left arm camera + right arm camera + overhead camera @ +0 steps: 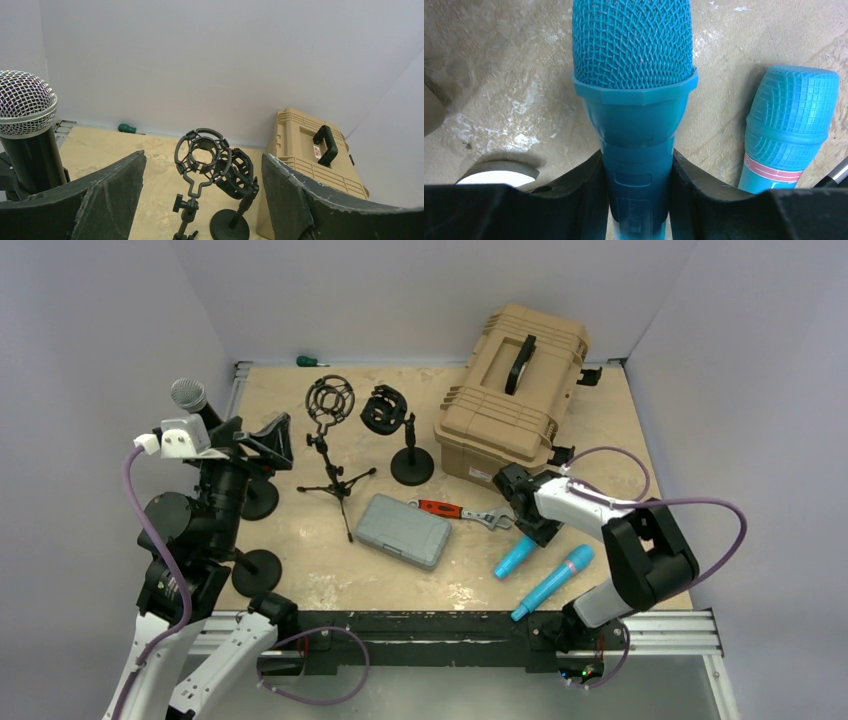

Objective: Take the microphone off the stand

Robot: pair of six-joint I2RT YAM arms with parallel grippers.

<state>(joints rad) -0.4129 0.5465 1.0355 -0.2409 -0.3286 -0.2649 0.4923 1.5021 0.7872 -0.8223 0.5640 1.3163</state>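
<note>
Left tool (202, 159), released, beside black microphone (29, 112): I judge it rigid and slippery, best gripped mid-barrel. Right tool (636, 170) grasps teal microphone (634, 60).

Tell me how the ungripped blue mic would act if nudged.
The mic looks round-bodied, so it would probably roll. Its head is wider than its tail, so it likely curves off. It seems hard plastic, likely stiff.
</note>
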